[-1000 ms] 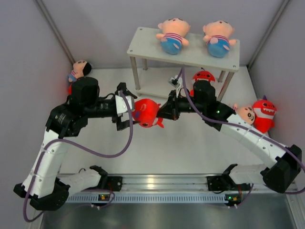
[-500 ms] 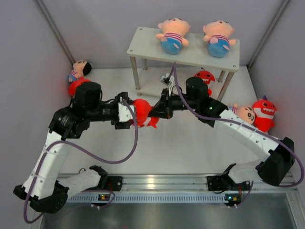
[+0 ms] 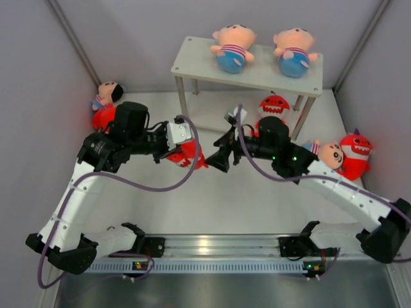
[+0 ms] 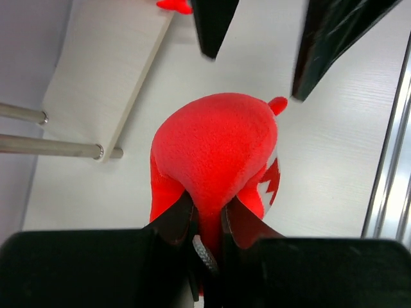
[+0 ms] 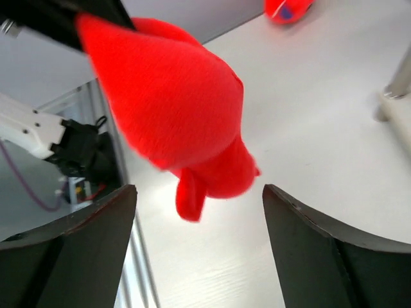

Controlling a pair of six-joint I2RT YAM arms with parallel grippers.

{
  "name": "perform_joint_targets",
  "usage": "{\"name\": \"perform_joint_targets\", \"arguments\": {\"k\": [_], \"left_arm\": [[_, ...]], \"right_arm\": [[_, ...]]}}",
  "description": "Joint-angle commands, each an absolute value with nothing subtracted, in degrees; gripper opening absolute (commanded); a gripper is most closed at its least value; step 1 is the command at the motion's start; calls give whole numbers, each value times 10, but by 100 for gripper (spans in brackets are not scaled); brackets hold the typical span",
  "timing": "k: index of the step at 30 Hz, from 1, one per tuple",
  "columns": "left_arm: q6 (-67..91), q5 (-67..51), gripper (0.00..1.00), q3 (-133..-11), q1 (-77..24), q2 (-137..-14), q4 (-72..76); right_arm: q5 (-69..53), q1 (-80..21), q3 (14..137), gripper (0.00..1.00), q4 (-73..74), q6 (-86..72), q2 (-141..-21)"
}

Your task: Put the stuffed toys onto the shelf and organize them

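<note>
A red shark (image 3: 187, 154) hangs above the table with my left gripper (image 3: 180, 149) shut on its narrow end. In the left wrist view the shark (image 4: 218, 144) bulges out past the gripper (image 4: 209, 221). My right gripper (image 3: 220, 158) stands open just right of it, apart from the shark (image 5: 164, 106), which sits ahead of the gripper (image 5: 199, 190). The shelf (image 3: 192, 61) carries two striped dolls (image 3: 232, 46) (image 3: 294, 51) on its top board. Another red shark (image 3: 274, 105) sits on the lower board.
A doll (image 3: 331, 154) and a red shark (image 3: 355, 153) lie by the right wall, close to my right forearm. A doll (image 3: 108, 94) over a red toy (image 3: 100, 116) sits by the left wall. Thin shelf legs (image 4: 51, 146) stand near the held shark.
My left gripper closed on the red shark. My right gripper opened and let go of it. The shark shifted slightly left.
</note>
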State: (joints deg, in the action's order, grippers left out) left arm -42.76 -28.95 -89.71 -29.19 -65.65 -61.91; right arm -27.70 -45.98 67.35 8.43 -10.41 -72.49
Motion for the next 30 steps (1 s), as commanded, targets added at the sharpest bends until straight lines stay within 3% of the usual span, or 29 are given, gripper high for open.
{"name": "perform_joint_targets", "arguments": {"k": [1,4,8,15,25,27,30], "left_arm": [[-353,-272,0,-909,-293,-659,-623],[-298,-289,0,-919,-293,-671,-623],[-208,-281,0,-951,-292,-702,-623],[-105,-314,0,-987,-293,-722,-622],[-89,-337,0,-1000,-291,-729,-621],[-83,-340,0,-1020,-292,-735,-621],[-79,-350,0,-1037,-290,-742,-621]], "right_arm": [[-162,-473,566,81,36,34,-592],[-168,-475,449,89,-51,107,-507],[-158,-492,364,89,-127,133,-484],[-151,-526,268,90,-474,5,-575],[-153,-527,287,88,-556,-105,-681],[-140,-526,278,85,-567,-119,-684],[-160,-526,276,70,-622,-159,-698]]}}
